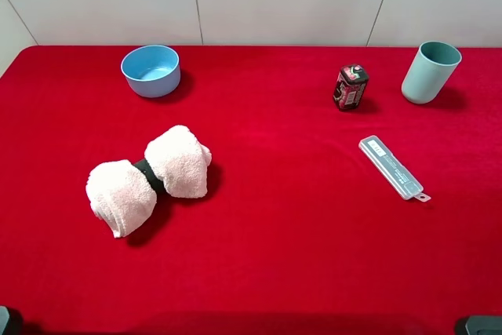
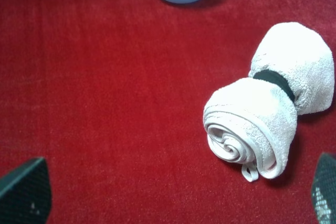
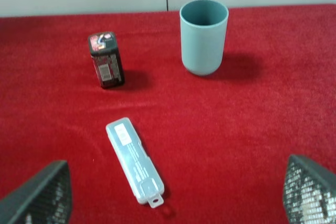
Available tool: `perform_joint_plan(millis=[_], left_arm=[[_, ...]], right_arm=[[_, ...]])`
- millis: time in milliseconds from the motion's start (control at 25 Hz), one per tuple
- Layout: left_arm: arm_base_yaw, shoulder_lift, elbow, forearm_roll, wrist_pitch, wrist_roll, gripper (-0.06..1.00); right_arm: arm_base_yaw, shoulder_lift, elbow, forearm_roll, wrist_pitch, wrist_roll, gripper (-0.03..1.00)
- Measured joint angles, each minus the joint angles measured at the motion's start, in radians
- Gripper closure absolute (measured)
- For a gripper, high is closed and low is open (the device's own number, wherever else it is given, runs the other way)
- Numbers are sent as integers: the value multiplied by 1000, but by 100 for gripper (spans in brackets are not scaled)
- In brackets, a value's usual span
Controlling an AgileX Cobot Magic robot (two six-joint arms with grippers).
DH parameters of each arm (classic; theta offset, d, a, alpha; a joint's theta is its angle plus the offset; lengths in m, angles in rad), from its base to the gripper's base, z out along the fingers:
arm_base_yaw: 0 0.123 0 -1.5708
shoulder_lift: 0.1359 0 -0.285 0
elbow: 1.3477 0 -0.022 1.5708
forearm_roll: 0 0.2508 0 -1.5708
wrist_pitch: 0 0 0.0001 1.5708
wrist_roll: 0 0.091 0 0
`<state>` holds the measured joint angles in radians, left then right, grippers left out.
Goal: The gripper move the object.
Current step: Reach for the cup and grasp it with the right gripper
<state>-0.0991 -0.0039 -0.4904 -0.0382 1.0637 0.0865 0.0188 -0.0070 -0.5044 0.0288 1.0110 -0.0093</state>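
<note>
The pale teal-green tumbler (image 1: 430, 72) stands upright at the far right of the red table, and also shows in the right wrist view (image 3: 203, 36). My right gripper (image 3: 173, 198) is open and empty, its two dark fingers (image 3: 37, 195) spread wide. It is well short of the tumbler, on the near side of the table. My left gripper (image 2: 173, 203) is open and empty too, near a rolled towel (image 2: 268, 114). In the exterior high view only dark bits of the arms show at the bottom corners.
A light-blue bowl (image 1: 151, 70) sits at the far left. The pink-white rolled towel (image 1: 149, 178) with a dark band lies left of centre. A small dark red-labelled box (image 1: 350, 86) stands left of the tumbler. A clear flat plastic case (image 1: 394, 168) lies nearer.
</note>
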Motion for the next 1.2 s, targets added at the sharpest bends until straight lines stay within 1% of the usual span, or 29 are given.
perform_joint_plan(millis=[80, 240, 400, 560, 800, 1000, 1200], left_arm=[[0, 0, 0, 0, 0, 0, -4], [0, 0, 0, 0, 0, 0, -4], [0, 0, 0, 0, 0, 0, -4], [0, 0, 0, 0, 0, 0, -4], [0, 0, 0, 0, 0, 0, -4], [0, 0, 0, 0, 0, 0, -4], [0, 0, 0, 0, 0, 0, -4]], right_arm=[[0, 20, -11, 0, -16, 0, 36], [0, 116, -45, -7, -89, 0, 36], [0, 255, -87, -18, -167, 0, 36], [0, 416, -123, -18, -206, 0, 36], [0, 667, -207, -18, -213, 0, 36], [0, 890, -327, -18, -208, 0, 36], [0, 1100, -483, -18, -141, 0, 36]])
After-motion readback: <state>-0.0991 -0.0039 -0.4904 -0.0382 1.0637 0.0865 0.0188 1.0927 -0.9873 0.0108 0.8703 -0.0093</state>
